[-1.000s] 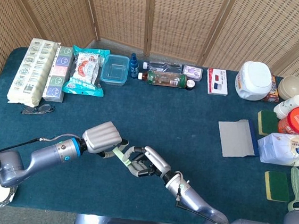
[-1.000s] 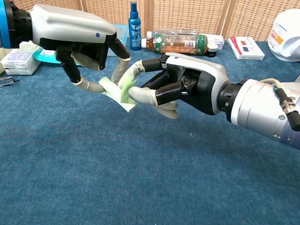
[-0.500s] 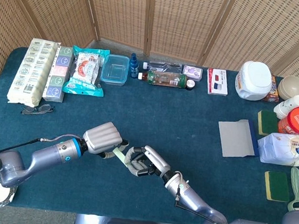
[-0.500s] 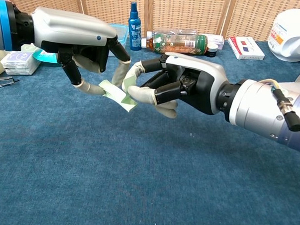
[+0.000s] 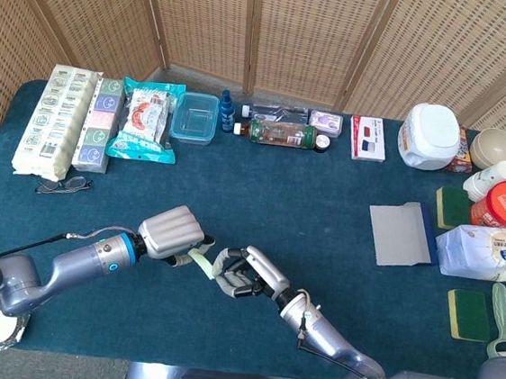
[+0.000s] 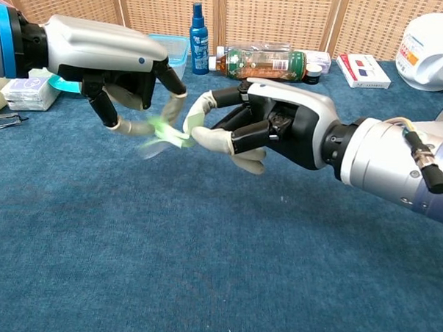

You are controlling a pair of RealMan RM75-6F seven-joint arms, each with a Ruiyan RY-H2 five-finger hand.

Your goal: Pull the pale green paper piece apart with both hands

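The pale green paper piece (image 6: 164,131) hangs above the blue tablecloth between both hands, blurred by motion; in the head view the paper piece (image 5: 202,262) shows as a small strip. My left hand (image 6: 112,55) pinches its left end from above. My right hand (image 6: 263,127) pinches its right end between thumb and a finger, the other fingers curled near it. In the head view the left hand (image 5: 172,233) and the right hand (image 5: 246,275) meet near the table's front middle. Whether the paper is torn I cannot tell.
Along the back edge stand a blue spray bottle (image 6: 200,31), a lying drinks bottle (image 6: 259,63), a clear box (image 5: 194,116) and snack packs (image 5: 142,120). Glasses (image 5: 63,185) lie at left. A grey sheet (image 5: 399,234), sponges and tubs crowd the right side.
The paper has been drawn out between the hands and now blurs. My left hand has shifted slightly left and down; the right hand has barely moved.
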